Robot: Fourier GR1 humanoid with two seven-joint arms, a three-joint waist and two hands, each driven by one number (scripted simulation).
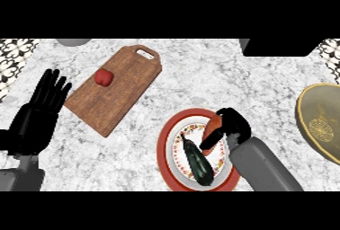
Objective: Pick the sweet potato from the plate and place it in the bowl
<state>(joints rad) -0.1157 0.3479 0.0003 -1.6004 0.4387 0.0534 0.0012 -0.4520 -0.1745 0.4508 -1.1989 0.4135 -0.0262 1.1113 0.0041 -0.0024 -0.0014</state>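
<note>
Right hand (pixel 229 127), fingers curled over the sweet potato (pixel 214 128) on the plate (pixel 174 134); bowl (pixel 322 119) lies far right.

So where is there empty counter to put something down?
Bare counter lies between the plate and the bowl, and between the cutting board and the bowl. It is crowded on the plate: the right hand, sweet potato and a dark vegetable.

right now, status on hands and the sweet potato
Right hand curled on orange sweet potato, on red-rimmed plate. Left hand open, resting at left edge. Dark green zucchini beside it; olive bowl far right.
</note>
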